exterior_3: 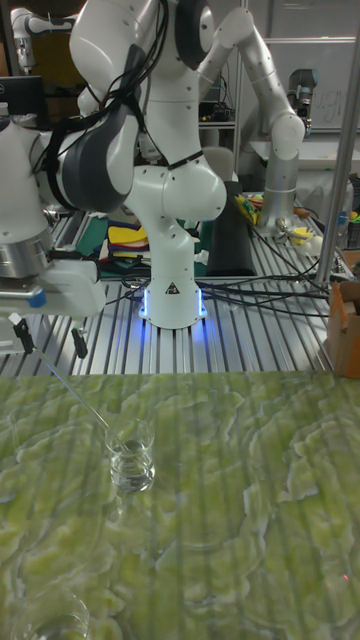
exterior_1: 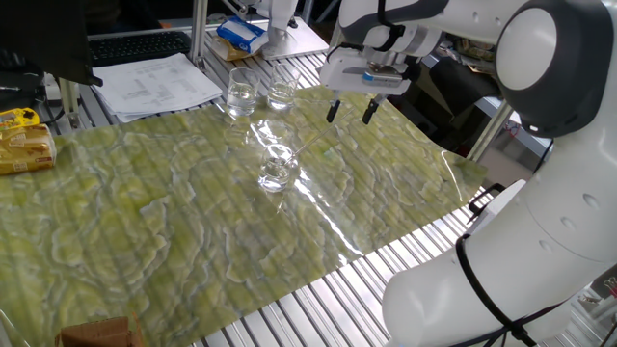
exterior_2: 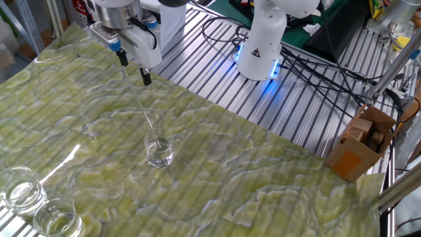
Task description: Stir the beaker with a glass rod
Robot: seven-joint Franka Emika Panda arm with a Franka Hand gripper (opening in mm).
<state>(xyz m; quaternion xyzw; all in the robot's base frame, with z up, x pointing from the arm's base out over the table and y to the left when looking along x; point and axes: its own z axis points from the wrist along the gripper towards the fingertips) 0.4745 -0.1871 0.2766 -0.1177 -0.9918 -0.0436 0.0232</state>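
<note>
Reaching in over the far edge of the green-patterned mat [exterior_2: 263, 184], the white arm [exterior_1: 501, 48] bends down so its wrist points at the table. Its gripper [exterior_2: 131, 67] hangs above the mat with the fingers [exterior_3: 79, 345] spread apart, nothing between them. Two glass jars [exterior_1: 253, 93] stand together near the papers. The beaker [exterior_2: 159, 151] sits alone on the mat, below and beside the gripper. The glass rod [exterior_2: 138, 105] leans in it, lower end inside, upper end slanting up close to one fingertip; whether they touch, I cannot tell.
</note>
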